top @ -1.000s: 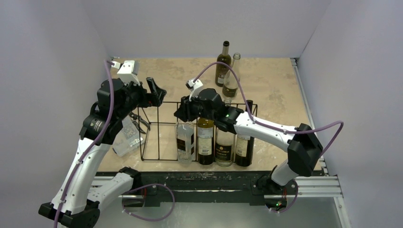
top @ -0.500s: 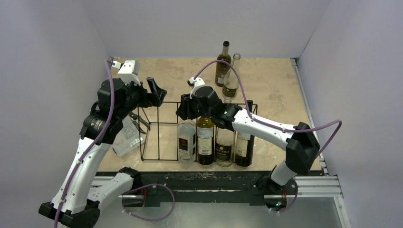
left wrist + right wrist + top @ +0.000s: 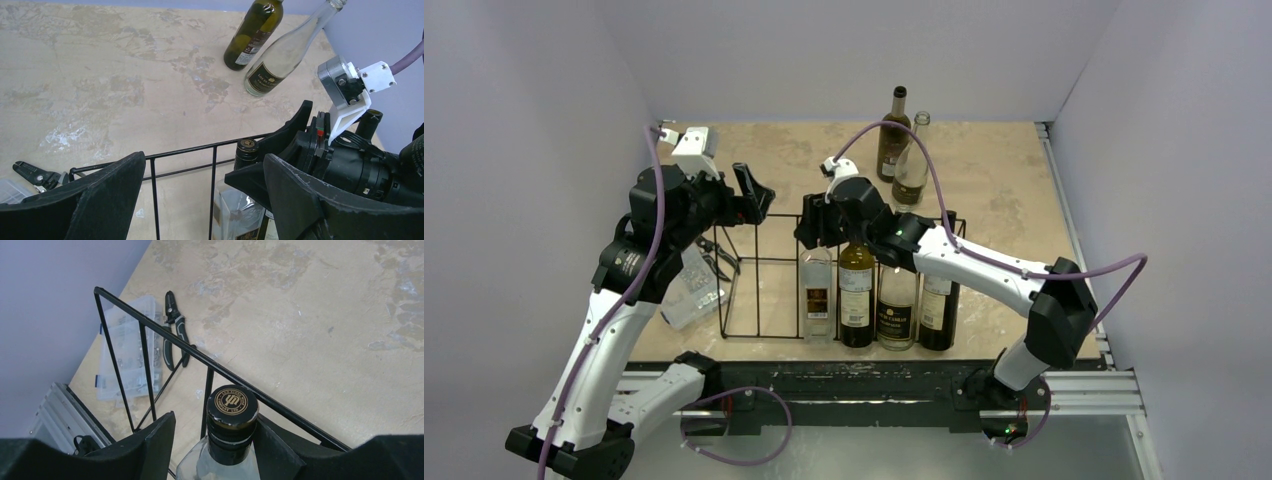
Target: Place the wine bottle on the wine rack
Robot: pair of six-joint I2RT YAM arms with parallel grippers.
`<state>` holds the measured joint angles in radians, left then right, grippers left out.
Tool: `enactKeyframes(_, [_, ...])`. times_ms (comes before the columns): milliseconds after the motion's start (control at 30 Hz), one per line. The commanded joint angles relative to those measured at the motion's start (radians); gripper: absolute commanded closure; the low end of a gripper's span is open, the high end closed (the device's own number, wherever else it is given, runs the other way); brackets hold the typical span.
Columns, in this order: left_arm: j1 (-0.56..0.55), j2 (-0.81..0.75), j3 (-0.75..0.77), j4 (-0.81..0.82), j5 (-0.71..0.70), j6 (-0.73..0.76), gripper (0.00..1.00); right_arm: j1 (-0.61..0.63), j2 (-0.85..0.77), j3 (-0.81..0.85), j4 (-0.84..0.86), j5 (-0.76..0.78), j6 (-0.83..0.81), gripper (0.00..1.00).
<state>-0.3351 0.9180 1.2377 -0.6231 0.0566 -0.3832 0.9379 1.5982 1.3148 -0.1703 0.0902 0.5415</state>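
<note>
The wine bottle [image 3: 816, 295] is clear glass with a black cap [image 3: 232, 412]. It stands upright inside the wine rack [image 3: 759, 336], a black wire frame, at the left end of a row of bottles. My right gripper [image 3: 816, 232] sits around its neck, open. In the right wrist view my right gripper [image 3: 214, 420] shows a gap between the left finger and the cap, while the right finger is close against it. My left gripper [image 3: 754, 195] hovers open over the rack's left end, and in its own view my left gripper [image 3: 204, 157] has nothing between its fingers.
Three more bottles stand in the rack: an amber one [image 3: 856, 295], a second [image 3: 896, 310] and a dark one [image 3: 939, 305]. Two bottles [image 3: 893, 135] [image 3: 911, 165] stand at the back of the table. A clear plastic organiser [image 3: 689, 290] and pliers [image 3: 175, 335] lie left of the rack.
My right gripper has opened off the wine bottle's neck and shifted slightly toward the back. The bottle now stands straight in the rack. The left arm has not moved.
</note>
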Motion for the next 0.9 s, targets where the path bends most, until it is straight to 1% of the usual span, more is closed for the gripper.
enactKeyframes(0, [-0.004,-0.004,0.016,0.022,0.014,-0.004,0.12,0.013,-0.008,0.061,-0.013,0.037,0.014,0.39])
enactKeyframes(433, [-0.004,-0.004,0.016,0.022,0.015,-0.005,0.12,0.018,-0.041,0.078,-0.052,0.068,0.014,0.37])
enactKeyframes(867, [-0.004,-0.003,0.014,0.022,0.022,-0.009,0.13,0.019,-0.118,0.077,-0.067,0.113,0.003,0.35])
